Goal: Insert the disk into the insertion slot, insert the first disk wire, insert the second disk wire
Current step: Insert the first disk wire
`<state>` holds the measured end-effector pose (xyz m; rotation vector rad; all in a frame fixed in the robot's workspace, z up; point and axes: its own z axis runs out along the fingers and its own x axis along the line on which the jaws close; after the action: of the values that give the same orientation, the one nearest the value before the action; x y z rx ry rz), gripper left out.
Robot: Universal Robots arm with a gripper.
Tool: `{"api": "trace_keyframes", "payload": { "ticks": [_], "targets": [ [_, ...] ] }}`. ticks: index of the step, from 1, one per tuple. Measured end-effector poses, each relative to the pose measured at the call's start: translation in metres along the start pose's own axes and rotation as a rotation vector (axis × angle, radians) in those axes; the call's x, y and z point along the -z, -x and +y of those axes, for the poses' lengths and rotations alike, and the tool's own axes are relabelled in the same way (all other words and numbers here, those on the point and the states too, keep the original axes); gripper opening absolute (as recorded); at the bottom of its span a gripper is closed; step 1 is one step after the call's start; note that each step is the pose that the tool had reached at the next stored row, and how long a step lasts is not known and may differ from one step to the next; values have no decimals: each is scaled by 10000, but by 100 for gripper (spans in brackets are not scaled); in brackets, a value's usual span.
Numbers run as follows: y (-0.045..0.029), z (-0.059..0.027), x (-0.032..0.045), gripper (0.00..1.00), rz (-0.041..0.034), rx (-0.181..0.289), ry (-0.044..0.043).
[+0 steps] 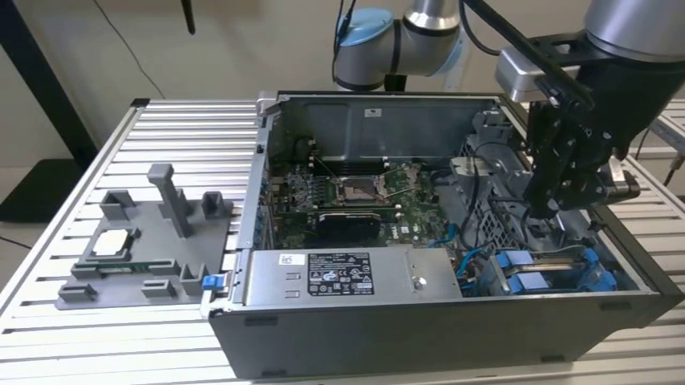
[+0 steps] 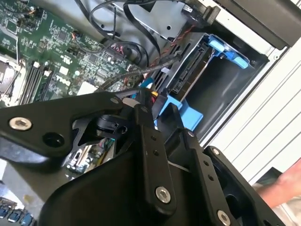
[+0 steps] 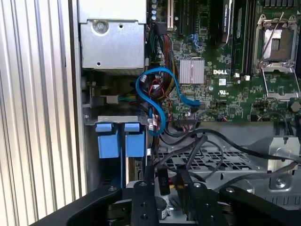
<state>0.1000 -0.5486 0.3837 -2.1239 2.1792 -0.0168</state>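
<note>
On the exterior view's left, a desk (image 1: 64,345) of ribbed aluminium slats carries a grey plastic fixture (image 1: 160,241) with moulded pockets and an upright post. A square processor chip (image 1: 115,241) lies flat in one pocket.

Beside it lies an open computer case (image 1: 428,337) of dark metal. Inside lies the green motherboard (image 1: 310,200) with its square silver processor socket (image 1: 357,189). Towards the near wall sits a boxy, bare-metal power supply (image 1: 342,277) with a label on top. In the first wrist view a ribbed silver heat sink (image 3: 192,71) stands on the board, and a flat blue cable (image 3: 155,94) loops over bundled coloured wires next to it.

The insertion slot (image 1: 551,277) is at the case's end towards the exterior view's right, a narrow dark bay with bright blue plastic fittings (image 3: 115,141). In the second wrist view a dark, flat unit that looks like the disk (image 2: 193,70) sits in that bay between the blue parts. Black cables (image 3: 225,146) run across the perforated metal cage nearby.

The arm (image 1: 418,32), silver with a blue-capped joint, reaches in from behind the case. Its black tool (image 1: 551,207) hangs nearly upright, slightly tilted, inside the case just above the slot. In the first wrist view the tool (image 3: 171,188) is right among the black cables. I cannot tell whether it is open or closed.
</note>
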Motion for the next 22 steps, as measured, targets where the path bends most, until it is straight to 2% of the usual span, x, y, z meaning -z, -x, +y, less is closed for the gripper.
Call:
{"api": "trace_keyframes", "payload": {
  "ticks": [4, 9, 11, 17, 22],
  "targets": [
    [1, 3, -14, 0, 0, 7, -91],
    [0, -4, -18, 0, -4, 5, -93],
    [-2, -27, -20, 0, -2, 3, -68],
    [-23, -142, -34, 0, 5, -9, 156],
    [-45, -256, -47, 0, 12, -27, 439]
  ]
}}
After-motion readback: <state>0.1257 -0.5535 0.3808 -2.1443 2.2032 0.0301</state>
